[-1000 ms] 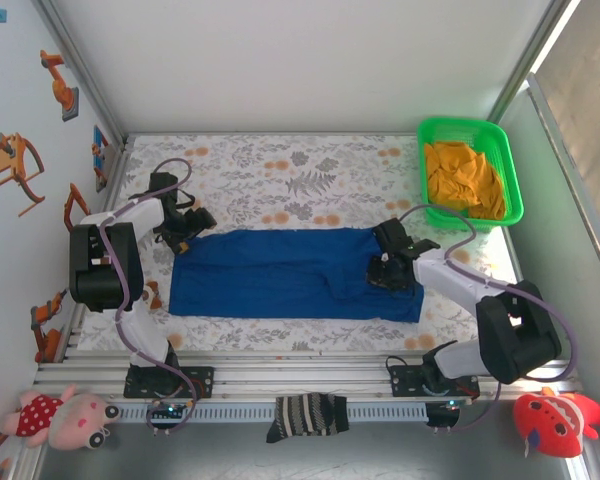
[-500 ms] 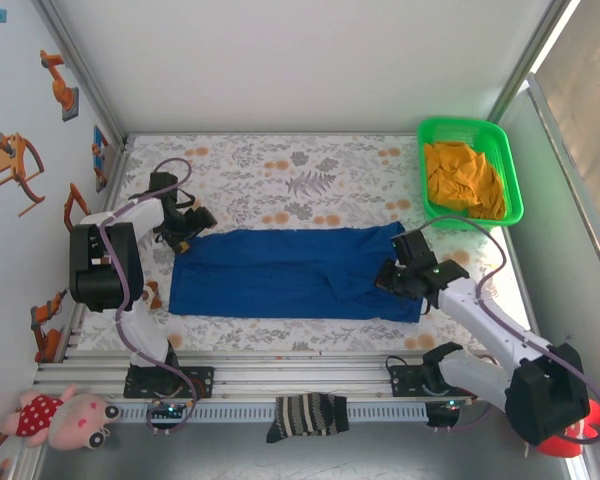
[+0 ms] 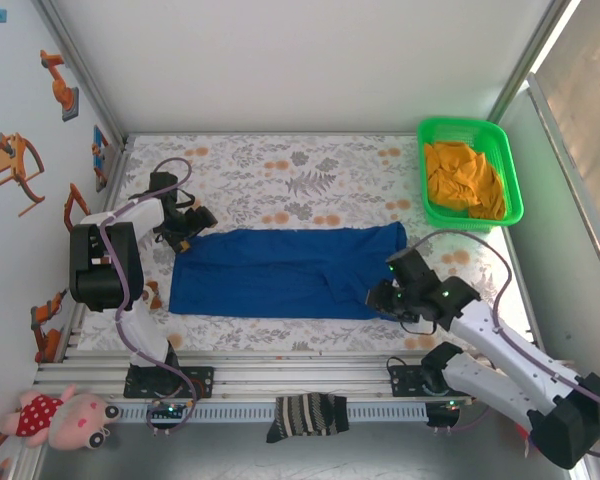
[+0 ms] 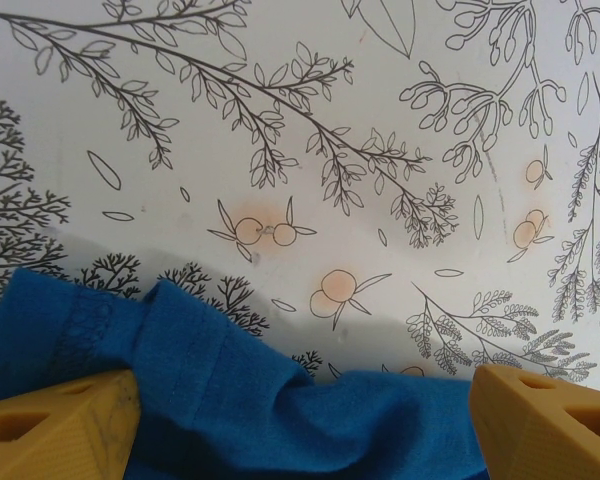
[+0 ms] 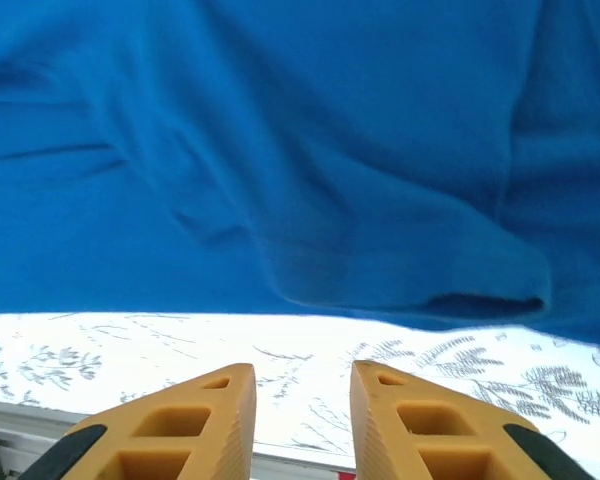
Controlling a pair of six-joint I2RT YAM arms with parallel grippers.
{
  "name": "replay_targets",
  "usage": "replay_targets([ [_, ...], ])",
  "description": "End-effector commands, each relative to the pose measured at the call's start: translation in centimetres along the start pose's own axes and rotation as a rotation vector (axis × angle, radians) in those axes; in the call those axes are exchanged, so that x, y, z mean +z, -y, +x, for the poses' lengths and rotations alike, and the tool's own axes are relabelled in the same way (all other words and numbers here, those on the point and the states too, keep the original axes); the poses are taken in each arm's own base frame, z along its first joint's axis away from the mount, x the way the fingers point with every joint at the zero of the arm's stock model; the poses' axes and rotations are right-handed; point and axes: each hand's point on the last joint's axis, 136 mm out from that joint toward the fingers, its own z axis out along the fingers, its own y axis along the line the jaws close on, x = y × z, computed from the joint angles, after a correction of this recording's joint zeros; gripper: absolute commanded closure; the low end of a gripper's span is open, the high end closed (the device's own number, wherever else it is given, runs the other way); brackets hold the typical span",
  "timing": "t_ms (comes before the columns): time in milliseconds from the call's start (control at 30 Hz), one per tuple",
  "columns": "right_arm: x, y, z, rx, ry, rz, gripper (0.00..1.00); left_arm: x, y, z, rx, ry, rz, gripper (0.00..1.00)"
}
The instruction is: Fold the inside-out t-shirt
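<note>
The inside-out t-shirt (image 3: pixel 280 272) is royal blue and lies as a long flat band across the flowered mat. My left gripper (image 3: pixel 187 230) rests at its far left corner. In the left wrist view it (image 4: pixel 300 435) is open wide, with the wrinkled shirt hem (image 4: pixel 230 390) lying between the yellow fingers (image 4: pixel 65 430). My right gripper (image 3: pixel 382 296) sits at the shirt's near right end. In the right wrist view its jaws (image 5: pixel 302 378) stand apart over bare mat with nothing between them. The shirt's edge (image 5: pixel 400 290) lies just ahead of the fingertips.
A green basket (image 3: pixel 461 124) holding orange-yellow cloth (image 3: pixel 463 178) stands at the back right. A striped sock (image 3: pixel 308 415) hangs on the front rail, and a plush toy (image 3: pixel 65 418) sits at the front left. Frame walls close both sides.
My right arm has swung back toward the near edge, off the shirt's right end. Its jaws, part open a moment ago, now stand slightly wider apart. The left arm has not moved.
</note>
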Motion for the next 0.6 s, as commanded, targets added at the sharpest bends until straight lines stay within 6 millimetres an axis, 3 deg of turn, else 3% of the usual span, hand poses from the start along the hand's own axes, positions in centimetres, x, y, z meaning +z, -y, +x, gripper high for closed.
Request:
replay_targets([
  [0, 0.3, -2.3, -1.4, -0.150, 0.003, 0.004, 0.73, 0.3, -0.1, -0.1, 0.009, -0.011, 0.000, 0.15],
  [100, 2.4, -5.1, -1.6, -0.296, -0.044, 0.032, 0.73, 0.3, -0.3, 0.0, 0.009, -0.013, -0.007, 0.15],
  [200, 4.8, -6.3, -1.6, -0.407, -0.085, 0.098, 0.72, 0.1, -0.3, 0.0, 0.006, -0.012, -0.007, 0.15],
  [400, 8.9, -6.2, -0.6, -0.507, -0.153, 0.212, 0.69, -0.2, -0.2, -0.1, 0.007, -0.006, -0.006, 0.15],
  [567, 10.2, -5.4, -0.3, -0.521, -0.160, 0.258, 0.67, -0.3, -0.1, -0.2, 0.011, -0.006, -0.002, 0.15],
])
